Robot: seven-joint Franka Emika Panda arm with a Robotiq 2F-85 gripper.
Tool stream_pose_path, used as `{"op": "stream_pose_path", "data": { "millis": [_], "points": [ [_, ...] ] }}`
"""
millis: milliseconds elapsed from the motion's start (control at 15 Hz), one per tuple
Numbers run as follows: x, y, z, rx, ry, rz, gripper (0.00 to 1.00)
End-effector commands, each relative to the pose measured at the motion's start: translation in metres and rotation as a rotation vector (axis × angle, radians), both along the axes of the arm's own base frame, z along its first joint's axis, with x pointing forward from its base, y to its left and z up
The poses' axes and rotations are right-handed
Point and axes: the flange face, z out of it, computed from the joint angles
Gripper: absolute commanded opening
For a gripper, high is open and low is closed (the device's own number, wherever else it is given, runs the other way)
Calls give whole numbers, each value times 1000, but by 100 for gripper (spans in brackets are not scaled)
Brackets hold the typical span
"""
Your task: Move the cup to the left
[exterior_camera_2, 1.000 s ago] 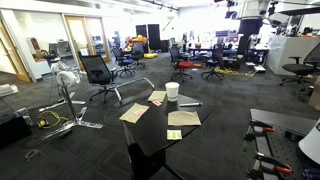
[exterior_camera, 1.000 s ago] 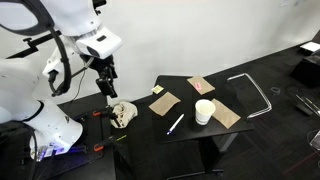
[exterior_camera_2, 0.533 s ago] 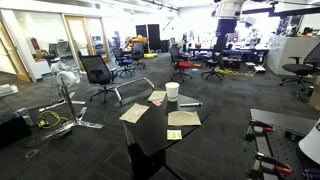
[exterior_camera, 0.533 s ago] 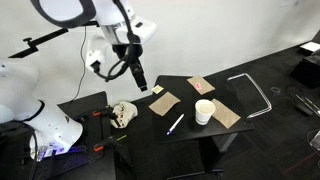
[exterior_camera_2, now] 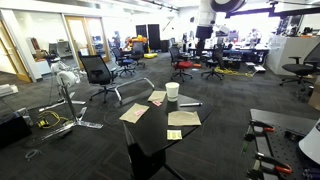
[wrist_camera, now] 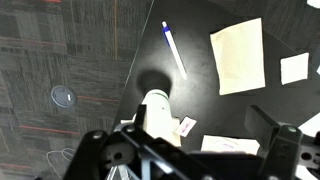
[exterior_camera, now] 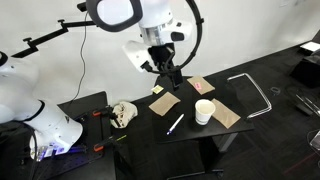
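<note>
A white paper cup (exterior_camera: 204, 111) stands upright on the small black table (exterior_camera: 195, 135), near the middle of its front edge. It also shows in an exterior view (exterior_camera_2: 172, 91) and in the wrist view (wrist_camera: 155, 108). My gripper (exterior_camera: 172, 78) hangs in the air above the table's back part, up and to the left of the cup, well apart from it. In the wrist view the gripper (wrist_camera: 190, 140) has its two dark fingers spread wide with nothing held between them. The cup appears below, near one finger.
Brown paper sheets (exterior_camera: 164, 101) (exterior_camera: 226, 116), a pen (exterior_camera: 175, 124) and a yellow note (exterior_camera: 157, 90) lie on the table around the cup. A side bench with a crumpled object (exterior_camera: 123, 113) stands beside it. A metal frame (exterior_camera: 255, 95) and office chairs (exterior_camera_2: 97, 72) stand nearby.
The arm has swung from over the side bench across to above the black table, closer to the cup. The cup has not moved.
</note>
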Motion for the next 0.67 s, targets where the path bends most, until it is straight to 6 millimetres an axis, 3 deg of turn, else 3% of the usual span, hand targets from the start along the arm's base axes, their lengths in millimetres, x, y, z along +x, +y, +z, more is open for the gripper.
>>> {"op": "stream_pose_path", "data": {
  "millis": [0,600],
  "points": [
    [35,-2,-5,-18,-27,75,100],
    [76,15,-54,-14,-29,153,100]
  ]
}}
